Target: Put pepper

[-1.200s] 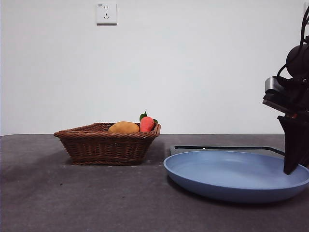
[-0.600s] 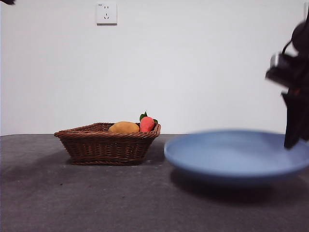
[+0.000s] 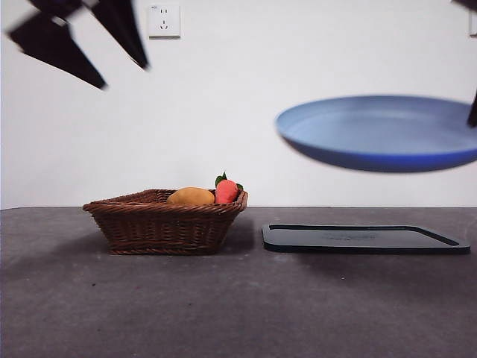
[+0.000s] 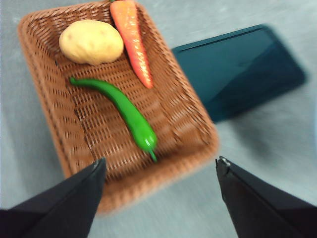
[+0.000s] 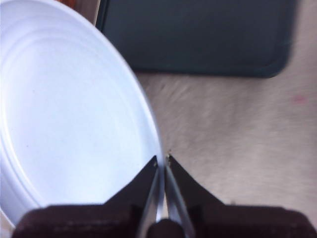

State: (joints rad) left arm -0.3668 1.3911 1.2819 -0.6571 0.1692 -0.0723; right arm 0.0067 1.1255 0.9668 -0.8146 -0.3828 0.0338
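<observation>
Blue plate (image 3: 380, 133) hung above dark tray (image 3: 364, 238), rim pinched in closed right gripper (image 5: 162, 161). Wicker basket (image 4: 54, 114) held potato (image 4: 91, 41), carrot (image 4: 132, 37) and pepper (image 4: 119, 105). Left gripper (image 4: 159, 166) gaped wide above basket, empty.

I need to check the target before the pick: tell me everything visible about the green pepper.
The pepper is long, slender, glossy and bright to dark green, gently curved and tapering, with a thin stem tip at one end. It lies flat on the woven floor of the brown wicker basket, diagonally, apart from the yellowish potato-like item and the carrot. Nothing grips it; the left pincer hovers open above.
</observation>
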